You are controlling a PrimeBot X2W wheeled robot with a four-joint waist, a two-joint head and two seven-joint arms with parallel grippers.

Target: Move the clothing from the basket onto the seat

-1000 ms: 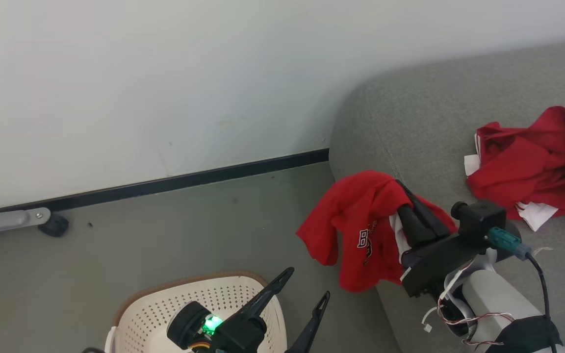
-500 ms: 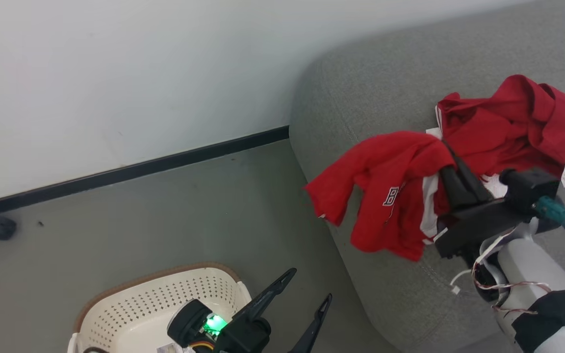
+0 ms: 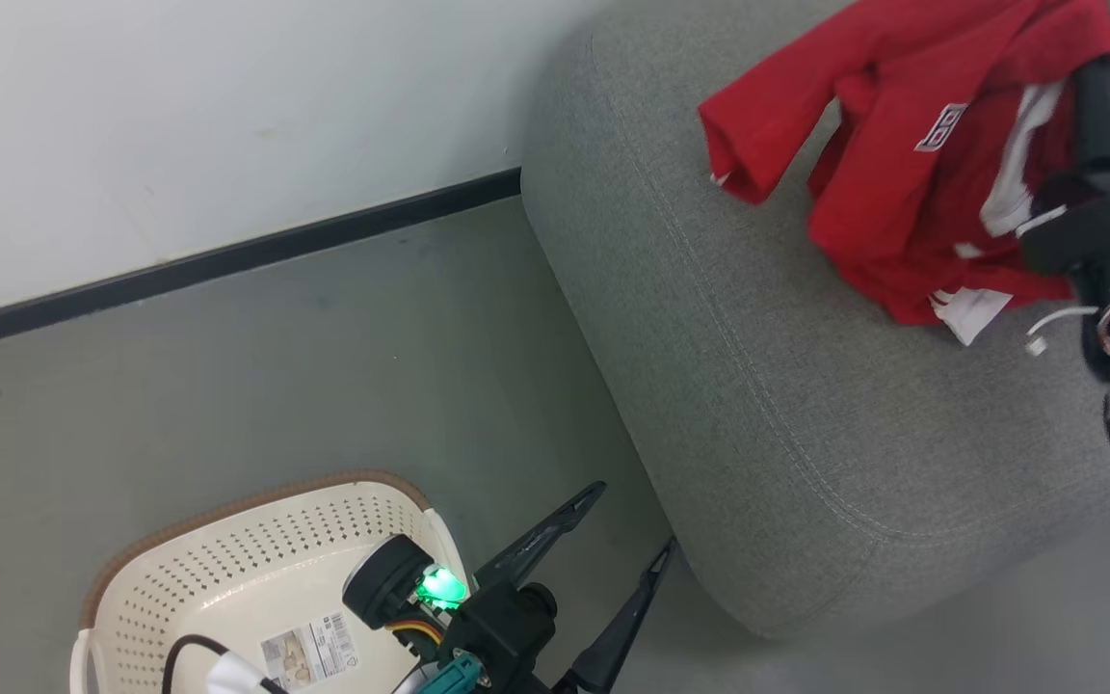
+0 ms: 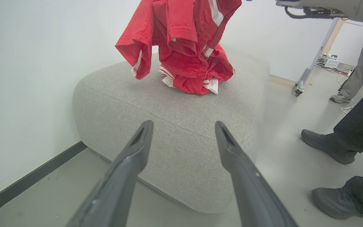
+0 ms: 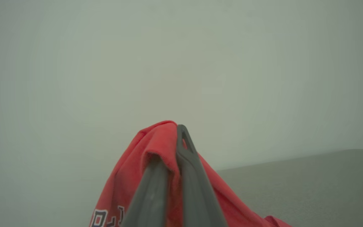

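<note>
The right gripper (image 5: 174,145), at the bottom middle of its wrist view, was pinched tight on a fold of the red clothing (image 3: 902,145). The clothing hung at the upper right of the head view over the grey seat (image 3: 757,386), its lower folds hanging in the air above it. The left gripper (image 3: 634,518) stood spread wide at the bottom centre, empty, just beside the basket (image 3: 256,540) at lower left.
</note>
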